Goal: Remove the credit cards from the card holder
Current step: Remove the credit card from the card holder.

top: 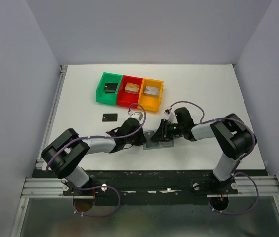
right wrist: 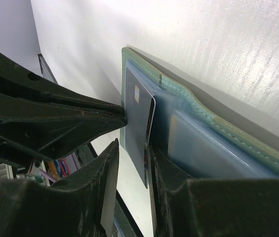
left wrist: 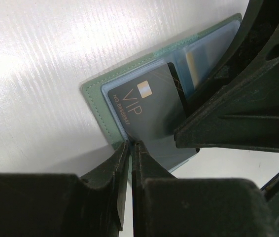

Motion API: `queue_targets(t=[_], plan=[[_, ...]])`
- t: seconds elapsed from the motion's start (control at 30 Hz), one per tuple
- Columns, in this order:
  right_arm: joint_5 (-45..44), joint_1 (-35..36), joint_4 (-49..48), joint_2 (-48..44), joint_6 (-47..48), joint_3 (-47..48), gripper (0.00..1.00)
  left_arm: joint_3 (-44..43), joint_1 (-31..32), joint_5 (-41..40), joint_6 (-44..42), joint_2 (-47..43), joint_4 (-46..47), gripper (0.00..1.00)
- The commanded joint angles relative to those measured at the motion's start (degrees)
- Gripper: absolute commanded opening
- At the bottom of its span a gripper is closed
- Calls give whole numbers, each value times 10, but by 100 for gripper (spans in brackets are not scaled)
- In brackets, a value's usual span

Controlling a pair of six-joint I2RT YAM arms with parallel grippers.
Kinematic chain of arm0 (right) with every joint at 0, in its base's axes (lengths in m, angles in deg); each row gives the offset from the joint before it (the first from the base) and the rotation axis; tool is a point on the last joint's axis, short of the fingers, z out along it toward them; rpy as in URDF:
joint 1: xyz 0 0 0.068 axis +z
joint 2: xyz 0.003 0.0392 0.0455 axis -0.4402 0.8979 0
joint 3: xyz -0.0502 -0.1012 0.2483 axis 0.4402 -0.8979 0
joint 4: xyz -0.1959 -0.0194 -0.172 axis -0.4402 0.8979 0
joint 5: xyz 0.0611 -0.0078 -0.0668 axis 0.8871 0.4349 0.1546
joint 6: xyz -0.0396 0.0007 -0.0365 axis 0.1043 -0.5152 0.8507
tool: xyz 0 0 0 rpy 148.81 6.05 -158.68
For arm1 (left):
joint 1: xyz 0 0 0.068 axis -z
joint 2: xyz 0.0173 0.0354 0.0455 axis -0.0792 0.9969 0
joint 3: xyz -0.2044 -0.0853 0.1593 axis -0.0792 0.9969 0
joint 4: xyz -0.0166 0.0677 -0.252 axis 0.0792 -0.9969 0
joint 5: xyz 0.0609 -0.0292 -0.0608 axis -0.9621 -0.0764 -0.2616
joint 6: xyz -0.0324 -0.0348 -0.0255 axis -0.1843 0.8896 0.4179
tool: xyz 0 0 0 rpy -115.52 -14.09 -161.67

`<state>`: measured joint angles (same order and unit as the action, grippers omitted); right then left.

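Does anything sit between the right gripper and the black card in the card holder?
Nothing visible does. The right gripper straddles the lifted edge of the black card, with a gap on one side. The left gripper pinches a corner of the card holder, off to the side.

Pretty clearly a robotics lab cell I'm dialled into. The left arm (top: 100, 144) and right arm (top: 213, 129) are bolted to an aluminium rail (top: 149, 186) at the edge of a bare white table (top: 203, 84). Plain white walls (top: 149, 29) box it in, purple cables (top: 189, 104) loop around, and there's a green bin (top: 106, 98), red bin (top: 128, 102) and orange bin (top: 149, 106).
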<state>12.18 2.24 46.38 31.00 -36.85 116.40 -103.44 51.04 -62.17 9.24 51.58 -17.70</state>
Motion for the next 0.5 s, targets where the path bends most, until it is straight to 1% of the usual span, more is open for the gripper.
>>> queue_targets(t=[0.0,0.17,0.3,0.4,0.47], plan=[[32,7,16,13,10,9,36,14,7,26,0,25,12,18],[17,6,23,-15,6,5,32,19,5,18,6,22,5,19],[10,6,38,-31,10,6,32,27,6,8,12,18,-2,23],[5,4,49,-39,13,7,31,29,4,3,12,16,-9,24],[4,3,52,-43,15,6,31,29,4,1,12,16,-11,22]])
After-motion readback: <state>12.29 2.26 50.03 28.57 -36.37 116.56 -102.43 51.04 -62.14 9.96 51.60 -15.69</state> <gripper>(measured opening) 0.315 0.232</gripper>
